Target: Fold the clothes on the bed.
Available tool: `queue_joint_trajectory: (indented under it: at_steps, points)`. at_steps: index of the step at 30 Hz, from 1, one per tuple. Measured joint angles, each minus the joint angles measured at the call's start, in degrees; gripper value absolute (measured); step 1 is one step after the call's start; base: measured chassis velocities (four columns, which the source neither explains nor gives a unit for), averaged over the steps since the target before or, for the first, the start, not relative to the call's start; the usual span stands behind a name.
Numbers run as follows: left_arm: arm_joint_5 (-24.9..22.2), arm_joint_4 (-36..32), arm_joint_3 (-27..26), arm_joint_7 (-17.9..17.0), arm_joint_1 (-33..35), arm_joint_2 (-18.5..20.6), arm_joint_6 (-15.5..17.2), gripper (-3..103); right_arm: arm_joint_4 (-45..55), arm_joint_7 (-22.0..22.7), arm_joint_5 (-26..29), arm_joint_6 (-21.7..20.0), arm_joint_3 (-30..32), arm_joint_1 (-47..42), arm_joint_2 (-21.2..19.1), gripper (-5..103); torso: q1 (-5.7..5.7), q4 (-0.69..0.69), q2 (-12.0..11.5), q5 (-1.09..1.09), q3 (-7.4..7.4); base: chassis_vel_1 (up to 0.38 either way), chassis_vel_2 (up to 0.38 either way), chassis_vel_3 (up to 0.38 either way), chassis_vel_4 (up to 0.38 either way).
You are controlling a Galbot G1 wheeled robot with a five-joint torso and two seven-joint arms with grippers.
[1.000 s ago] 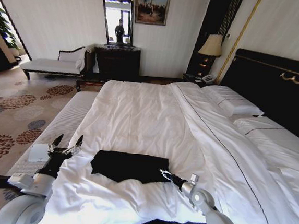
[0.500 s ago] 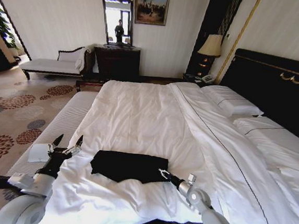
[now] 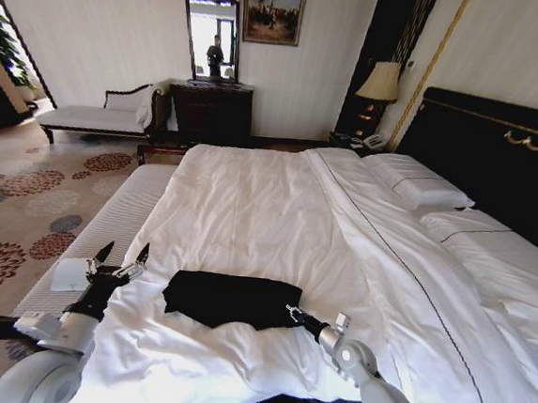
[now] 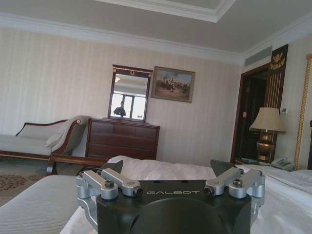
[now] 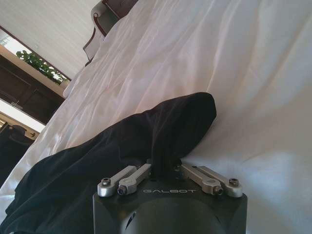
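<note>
The clothes lie as a flat black rectangle on the white duvet of the bed, near its foot. My right gripper sits low at the garment's right edge. In the right wrist view the right gripper has its fingers drawn together on a raised fold of the black clothes. My left gripper is held up, open, left of the clothes at the bed's side, touching nothing. The left wrist view has the left gripper with its fingers spread wide, facing the room.
A pale bench runs along the foot of the bed, with a white card on it. Pillows and the black headboard are at the right. A dresser and a chaise stand at the far wall.
My right gripper has crept slightly left along the duvet at the clothes' right edge. The left arm has not moved.
</note>
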Motion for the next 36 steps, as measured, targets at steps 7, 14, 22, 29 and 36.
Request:
queue_joint_trajectory:
  at_steps: [7,14,22,29,36]
  points:
    - [0.0,0.0,0.0,0.0,0.0,0.0,0.0,100,3.1,1.5,-0.6,0.5,1.4,-1.6,-0.1,7,0.00,0.01,0.0,0.00,0.00,0.000,0.000,0.000,0.000]
    - [0.0,0.0,0.0,0.0,0.0,0.0,0.0,100,8.2,3.3,-0.2,2.0,5.1,-4.0,-3.3,7,0.00,-0.01,0.0,-0.01,0.00,0.000,0.000,0.000,0.000]
    - [0.0,0.0,0.0,0.0,0.0,0.0,0.0,100,9.7,4.0,1.8,2.4,10.5,-5.8,-8.7,7,0.00,-0.01,0.0,-0.01,0.00,0.000,0.000,0.000,0.000]
    - [0.0,0.0,0.0,0.0,0.0,0.0,0.0,100,4.4,2.8,-1.5,2.9,14.4,-5.2,-12.3,7,0.00,-0.01,0.0,0.00,0.00,0.000,0.000,0.000,0.000]
    - [0.0,0.0,0.0,0.0,0.0,0.0,0.0,100,1.5,3.1,-3.8,2.5,16.1,-5.0,-14.4,7,0.00,-0.01,0.0,-0.01,0.00,0.000,0.000,0.000,0.000]
